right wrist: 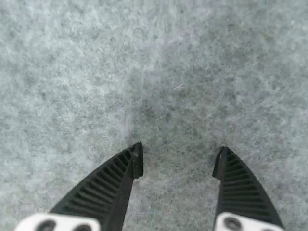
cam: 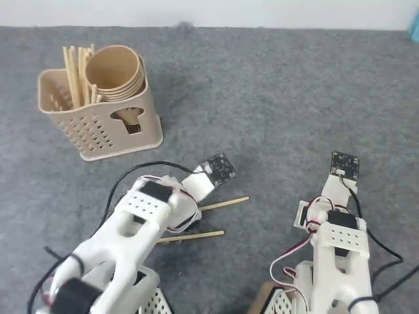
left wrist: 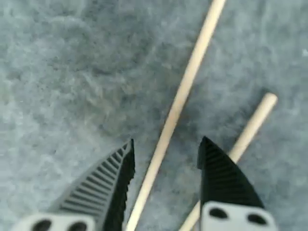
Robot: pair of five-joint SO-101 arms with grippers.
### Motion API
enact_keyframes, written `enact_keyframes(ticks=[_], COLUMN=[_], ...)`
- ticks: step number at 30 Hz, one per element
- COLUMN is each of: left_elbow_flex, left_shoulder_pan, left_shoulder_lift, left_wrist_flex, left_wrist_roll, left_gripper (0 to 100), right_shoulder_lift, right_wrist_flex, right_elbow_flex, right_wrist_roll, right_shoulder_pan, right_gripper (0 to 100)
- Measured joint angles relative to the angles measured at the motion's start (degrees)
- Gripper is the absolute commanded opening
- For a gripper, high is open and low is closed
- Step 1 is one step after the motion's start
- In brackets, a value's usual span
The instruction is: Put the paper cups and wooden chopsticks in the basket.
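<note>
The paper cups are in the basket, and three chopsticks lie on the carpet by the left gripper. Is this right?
Not quite: two chopsticks, not three, lie on the carpet by the left gripper, as the high view shows. The paper cups are in the basket.

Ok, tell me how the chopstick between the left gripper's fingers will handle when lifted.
The chopstick is a thin, straight wooden stick, so it is probably stiff and very light. It looks round, so it may roll as the left gripper closes, though the fuzzy mat should damp that. Being long and slim, it would likely tilt if gripped off-centre.
</note>
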Motion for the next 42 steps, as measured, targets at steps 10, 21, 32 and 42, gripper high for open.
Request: enact_keyframes(ticks=[10, 21, 32, 42], left_elbow_flex=[-8.3, -10.2, -15.7, -25.5], left_shoulder_pan=[0.1, 1.7, 1.7, -5.4], left_shoulder_lift=[12.7, 15.2, -10.7, -44.5], left_wrist_flex=[0.4, 1.5, 17.3, 19.6], left_wrist_roll=[2.4, 2.8, 2.6, 2.5], left_gripper=[14, 1, 1, 1], right_shoulder_lift=[0.0, 0.0, 0.0, 0.0], right_wrist_flex=[0.0, 0.0, 0.0, 0.0], right_elbow_flex=[0.0, 0.0, 0.0, 0.0], right_wrist_roll=[0.0, 0.0, 0.0, 0.0], right_shoulder_pan=[0.0, 0.0, 0.0, 0.0], right_gripper=[25.1, 25.1, 25.1, 25.1])
